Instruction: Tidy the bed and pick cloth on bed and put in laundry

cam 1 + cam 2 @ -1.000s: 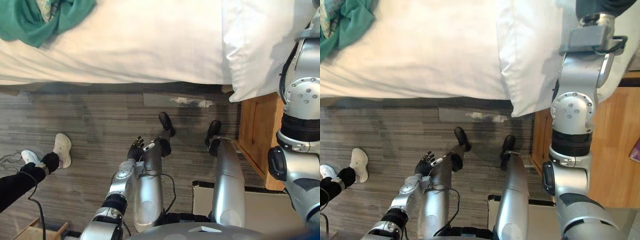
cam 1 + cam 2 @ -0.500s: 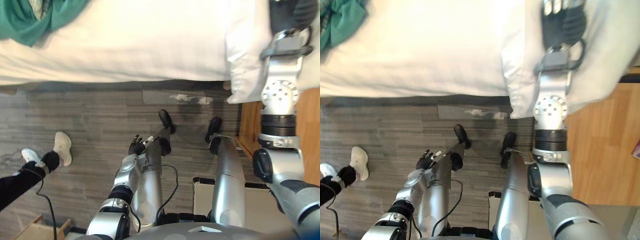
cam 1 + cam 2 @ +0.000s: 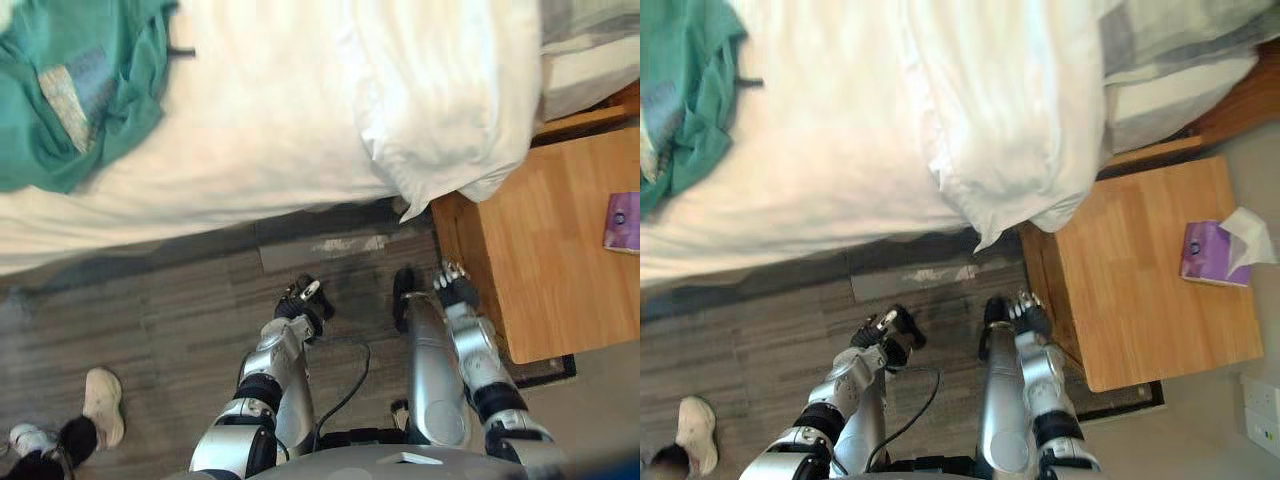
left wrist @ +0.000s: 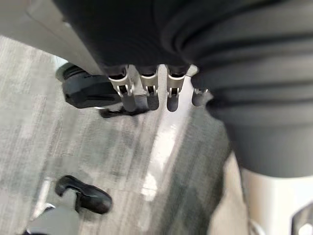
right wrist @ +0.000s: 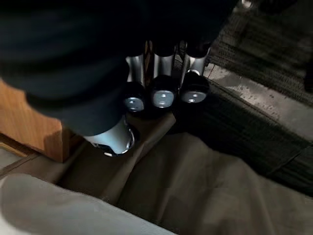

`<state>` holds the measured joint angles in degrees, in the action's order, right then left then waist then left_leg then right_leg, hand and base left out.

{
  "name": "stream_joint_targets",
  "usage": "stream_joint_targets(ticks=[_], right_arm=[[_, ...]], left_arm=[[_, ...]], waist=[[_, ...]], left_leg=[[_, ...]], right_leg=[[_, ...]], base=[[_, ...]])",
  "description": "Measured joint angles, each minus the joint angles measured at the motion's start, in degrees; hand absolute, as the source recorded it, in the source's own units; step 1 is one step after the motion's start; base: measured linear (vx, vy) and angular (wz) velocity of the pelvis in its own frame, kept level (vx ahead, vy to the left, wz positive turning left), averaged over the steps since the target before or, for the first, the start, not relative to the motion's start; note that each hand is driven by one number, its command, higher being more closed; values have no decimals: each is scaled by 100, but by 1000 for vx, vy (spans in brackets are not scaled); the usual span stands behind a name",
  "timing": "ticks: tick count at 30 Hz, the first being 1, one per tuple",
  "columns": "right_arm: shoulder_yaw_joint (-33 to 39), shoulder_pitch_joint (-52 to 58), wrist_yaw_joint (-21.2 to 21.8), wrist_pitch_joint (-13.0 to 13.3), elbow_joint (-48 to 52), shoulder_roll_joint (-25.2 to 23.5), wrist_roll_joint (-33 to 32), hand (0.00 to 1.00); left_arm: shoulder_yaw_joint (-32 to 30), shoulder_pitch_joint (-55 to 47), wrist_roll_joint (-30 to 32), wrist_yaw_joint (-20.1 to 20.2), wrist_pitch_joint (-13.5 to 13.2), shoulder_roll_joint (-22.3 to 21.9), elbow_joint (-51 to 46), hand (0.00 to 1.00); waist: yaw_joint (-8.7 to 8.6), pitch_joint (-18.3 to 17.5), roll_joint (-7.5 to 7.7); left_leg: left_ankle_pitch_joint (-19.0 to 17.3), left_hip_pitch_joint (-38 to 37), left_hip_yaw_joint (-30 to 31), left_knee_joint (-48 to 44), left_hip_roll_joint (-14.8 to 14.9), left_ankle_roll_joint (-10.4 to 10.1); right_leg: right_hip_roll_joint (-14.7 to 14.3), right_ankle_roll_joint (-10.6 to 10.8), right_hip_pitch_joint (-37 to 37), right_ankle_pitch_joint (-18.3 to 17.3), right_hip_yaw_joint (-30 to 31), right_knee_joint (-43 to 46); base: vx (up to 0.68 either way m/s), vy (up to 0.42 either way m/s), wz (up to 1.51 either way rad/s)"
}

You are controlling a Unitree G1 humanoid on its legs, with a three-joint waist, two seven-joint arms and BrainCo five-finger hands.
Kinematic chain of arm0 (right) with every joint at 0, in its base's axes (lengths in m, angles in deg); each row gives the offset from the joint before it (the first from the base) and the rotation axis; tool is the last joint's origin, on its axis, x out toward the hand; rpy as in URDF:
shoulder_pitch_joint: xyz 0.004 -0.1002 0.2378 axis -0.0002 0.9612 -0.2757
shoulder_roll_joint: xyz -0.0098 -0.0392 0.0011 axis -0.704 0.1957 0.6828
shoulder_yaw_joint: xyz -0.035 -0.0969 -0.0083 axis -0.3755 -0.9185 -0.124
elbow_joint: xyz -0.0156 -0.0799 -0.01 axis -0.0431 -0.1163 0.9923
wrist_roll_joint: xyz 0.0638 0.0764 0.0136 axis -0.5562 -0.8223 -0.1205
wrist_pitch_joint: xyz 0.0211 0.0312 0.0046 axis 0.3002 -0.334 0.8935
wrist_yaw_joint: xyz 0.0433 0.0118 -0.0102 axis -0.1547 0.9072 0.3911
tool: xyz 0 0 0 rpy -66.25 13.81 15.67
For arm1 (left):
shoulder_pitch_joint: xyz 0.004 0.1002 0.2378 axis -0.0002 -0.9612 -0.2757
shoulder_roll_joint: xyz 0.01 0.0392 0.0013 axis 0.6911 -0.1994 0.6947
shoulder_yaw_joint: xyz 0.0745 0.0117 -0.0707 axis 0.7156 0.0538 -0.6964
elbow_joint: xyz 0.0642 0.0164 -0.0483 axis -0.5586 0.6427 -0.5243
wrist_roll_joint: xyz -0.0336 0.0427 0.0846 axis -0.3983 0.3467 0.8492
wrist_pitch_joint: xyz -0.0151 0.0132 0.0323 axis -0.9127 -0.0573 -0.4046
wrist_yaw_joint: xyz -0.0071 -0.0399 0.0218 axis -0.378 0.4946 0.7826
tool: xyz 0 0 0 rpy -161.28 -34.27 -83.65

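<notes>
The green cloth lies bunched on the bed, at the robot's left end, a little back from the near edge and held by neither hand. A white pillow lies at the bed's right end, 1 corner drooping over the near edge beside a wooden nightstand, which carries a purple tissue box. The left hand hangs low over the floor, fingers straight, grasping nothing. The right hand hangs by the nightstand's near corner, fingers relaxed and empty. A person's shoe stands on the floor at the left.
</notes>
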<state>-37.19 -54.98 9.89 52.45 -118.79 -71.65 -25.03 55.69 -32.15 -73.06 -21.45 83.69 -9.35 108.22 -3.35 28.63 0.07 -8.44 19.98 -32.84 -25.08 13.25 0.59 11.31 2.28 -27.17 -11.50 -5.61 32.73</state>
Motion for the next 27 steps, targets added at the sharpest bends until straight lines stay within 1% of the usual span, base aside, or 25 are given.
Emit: stream_joint_targets(ticks=[1, 2, 3, 4, 6, 7, 8, 9, 10, 11, 12, 13, 15, 17, 19, 21, 23, 24, 26, 27], right_arm=[[-2, 52, 2, 30, -39, 29, 170, 0], [-13, 119, 0, 54, -159, 38, 450, 0], [-17, 163, -4, 57, -192, 34, 551, 0], [-12, 325, -4, 73, -213, 20, 743, 0], [62, 664, -4, 110, -231, -28, 1077, 0], [80, 918, 2, 115, -351, -35, 1315, 0], [132, 1109, 7, 137, -533, -30, 1578, 0], [188, 1184, -9, 181, -699, -26, 1793, 0], [250, 1236, -121, 287, -931, -13, 2264, 0], [250, 1236, -121, 287, -931, -13, 2264, 0], [298, 1235, -652, 510, -1253, 66, 3533, 0], [337, 1217, -915, 560, -1334, 84, 4077, 0], [331, 1160, -1182, 552, -1443, 124, 4707, 0], [313, 1151, -1240, 527, -1534, 107, 4651, 0], [201, 1147, -1182, 423, -1627, 103, 4365, 0], [176, 1116, -1114, 421, -1679, 101, 4315, 0], [173, 1090, -1112, 424, -1684, 105, 4529, 0], [172, 1065, -1111, 418, -1701, 110, 4623, 0], [171, 1062, -1085, 402, -1738, 141, 4625, 0], [166, 1058, -1070, 382, -1749, 171, 4613, 0]], left_arm=[[4, -62, 6, 9, 0, -5, 7, 0], [8, -195, 33, 35, 10, 12, 89, 0], [11, -259, 61, 63, 9, 17, 118, 0], [25, -401, 105, 100, 31, 31, 199, 0], [62, -576, 119, 141, 26, 47, 199, 0], [65, -705, 130, 158, 32, 66, 259, 0], [60, -816, 231, 206, 28, 84, 349, 0], [67, -865, 338, 214, 27, 101, 428, 0], [73, -901, 448, 237, 29, 140, 521, 0], [73, -901, 448, 237, 29, 140, 521, 0], [123, -919, 769, 293, 55, 247, 689, 0], [140, -957, 923, 327, 59, 296, 714, 0], [276, -1035, 1142, 326, 62, 425, 733, 0], [364, -1106, 1249, 323, 39, 567, 737, 0], [465, -1221, 1250, 310, -31, 678, 781, 0], [561, -1312, 1225, 310, -104, 755, 839, 0], [577, -1337, 1096, 329, -129, 770, 838, 0], [582, -1355, 866, 331, -114, 785, 841, 0], [583, -1379, 561, 346, -117, 788, 840, 0], [580, -1394, 444, 379, -123, 788, 840, 0]], waist=[[4, -35, 13], [14, -158, 29], [21, -200, 27], [46, -254, 26], [60, -349, 30], [91, -571, 55], [106, -796, 61], [100, -893, 54], [93, -956, 54], [93, -956, 54], [64, -986, 54], [40, -995, 51], [17, -1049, 55], [35, -1060, 74], [110, -1085, 99], [97, -1086, 96], [104, -1088, 89], [95, -1090, 73], [111, -1111, 24], [115, -1128, -13]], left_leg=[[-48, -167, -15, 32, -18, -52], [-48, -310, -55, 143, -50, -53], [-42, -373, -73, 203, -63, -61], [-13, -588, -138, 381, -103, -107], [60, -934, -215, 703, -180, -186], [167, -1089, -291, 944, -244, -225], [232, -1183, -283, 1139, -323, -220], [277, -1270, -270, 1272, -373, -206], [338, -1426, -245, 1433, -450, -165], [338, -1426, -245, 1433, -450, -165], [410, -1635, -154, 1600, -571, -106], [434, -1712, -90, 1670, -634, -75], [446, -1772, 93, 1700, -697, -57], [445, -1907, 213, 1712, -710, -58], [431, -2060, 220, 1735, -713, -84], [420, -2101, 226, 1763, -729, -101], [410, -2093, 265, 1713, -706, -113], [360, -2087, 340, 1596, -666, -143], [166, -1987, 429, 1246, -561, -156], [46, -1880, 495, 1003, -507, -153]], right_leg=[[22, 8, 165, -53, -7, -19], [34, 8, 300, -63, -12, -114], [34, 29, 370, -59, -20, -182], [49, 105, 590, -31, -61, -364], [81, 152, 976, 37, -163, -669], [84, 195, 1123, 83, -192, -868], [85, 234, 1250, 136, -225, -1058], [85, 258, 1373, 190, -259, -1206], [89, 284, 1561, 304, -301, -1395], [89, 284, 1561, 304, -301, -1395], [97, 360, 1839, 382, -369, -1622], [128, 402, 1990, 413, -443, -1712], [167, 438, 2231, 438, -608, -1865], [179, 438, 2453, 438, -756, -1931], [157, 404, 2610, 413, -796, -1941], [138, 395, 2655, 379, -799, -1975], [111, 394, 2691, 379, -808, -2017], [105, 393, 2776, 377, -872, -2028], [98, 388, 2837, 319, -936, -1979], [96, 425, 2823, 265, -934, -1907]], base=[[-68, -30, -7], [-43, -26, -5], [-21, -12, -6], [37, 8, 0], [59, 13, 8], [89, 8, 7], [144, 7, 6], [138, 9, 5], [146, 11, 4], [151, 11, 7], [172, 12, 18], [145, 8, 25], [127, -5, 40], [98, -17, 34], [39, -9, 4], [-2, -5, -4], [-49, -24, 2], [-58, -24, 12], [-67, -3, 15], [-80, 22, 16]])
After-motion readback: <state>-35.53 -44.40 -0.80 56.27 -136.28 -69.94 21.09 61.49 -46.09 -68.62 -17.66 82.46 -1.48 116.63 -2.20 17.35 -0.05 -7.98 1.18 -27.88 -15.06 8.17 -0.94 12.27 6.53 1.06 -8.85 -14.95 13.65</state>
